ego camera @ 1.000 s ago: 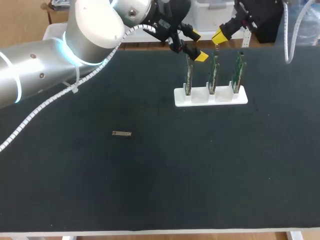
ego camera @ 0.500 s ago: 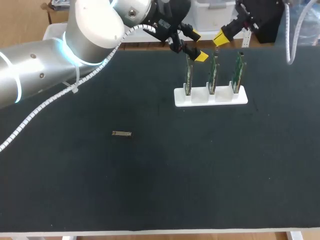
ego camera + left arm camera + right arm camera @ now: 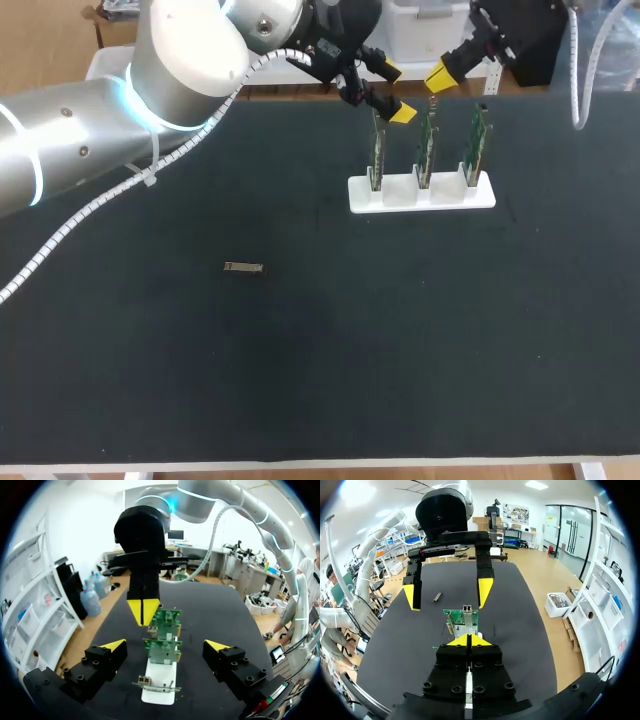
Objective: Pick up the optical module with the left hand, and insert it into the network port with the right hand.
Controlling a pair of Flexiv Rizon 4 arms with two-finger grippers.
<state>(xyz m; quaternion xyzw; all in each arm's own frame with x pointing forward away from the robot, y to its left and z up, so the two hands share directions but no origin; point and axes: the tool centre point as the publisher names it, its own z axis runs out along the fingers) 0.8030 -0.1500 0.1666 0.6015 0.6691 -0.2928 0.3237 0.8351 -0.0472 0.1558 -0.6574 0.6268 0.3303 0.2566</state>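
Table: dark mat across most of the head view; it carries every item listed below.

Left arm: enters from the left edge and runs to the upper middle.

White rack: right of centre, upper half; three green network cards stand upright in its slots; a metal network port shows on the card nearest my right pincer.

Left gripper: released, fingers spread wide, nothing held; in its own wrist view the row of cards stands between the fingers and clear of both.

Right gripper: upper right of centre, just above the rack; tips pressed together on nothing.

Optical module: lies flat on the mat, left of centre, well apart from the rack and from both pincers; not yet picked up.

Handling, by my judgement: a small metal-cased piece, light and stiff; smooth sides may slip, and it sits low on the mat. Grip across the long sides near mid-length, leaving the plug end free; which end that is cannot be told.
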